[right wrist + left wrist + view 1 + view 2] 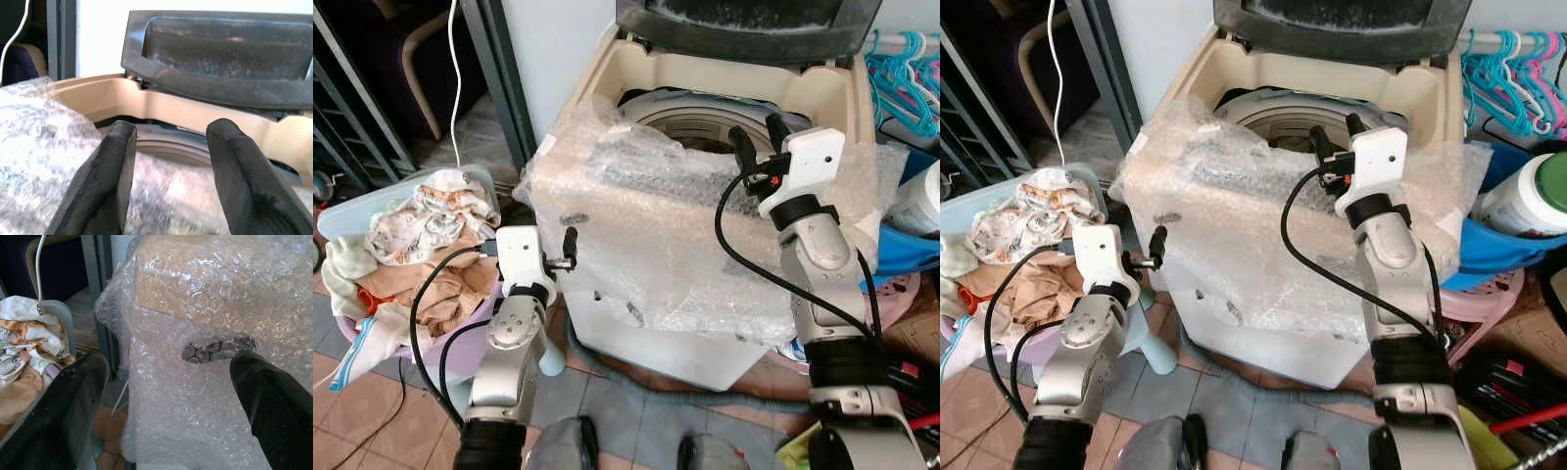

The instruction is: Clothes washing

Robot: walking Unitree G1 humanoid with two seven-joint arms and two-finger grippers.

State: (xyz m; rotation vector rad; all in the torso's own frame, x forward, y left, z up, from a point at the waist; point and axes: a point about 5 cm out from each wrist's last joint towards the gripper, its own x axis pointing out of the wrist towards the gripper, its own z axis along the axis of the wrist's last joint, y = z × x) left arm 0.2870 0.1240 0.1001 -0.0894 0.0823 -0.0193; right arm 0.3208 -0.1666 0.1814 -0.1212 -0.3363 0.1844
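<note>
Right end effector [756, 134] open above bubble-wrapped washing machine [705, 225]; left end effector [570, 249] open beside laundry basket [372, 211].

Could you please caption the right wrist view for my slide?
Open right gripper over the bubble wrap, facing the washer with its lid raised.

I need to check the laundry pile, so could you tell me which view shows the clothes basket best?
The left eye view: the clothes basket shows whole. The right eye view crops it; the left wrist view catches an edge.
</note>
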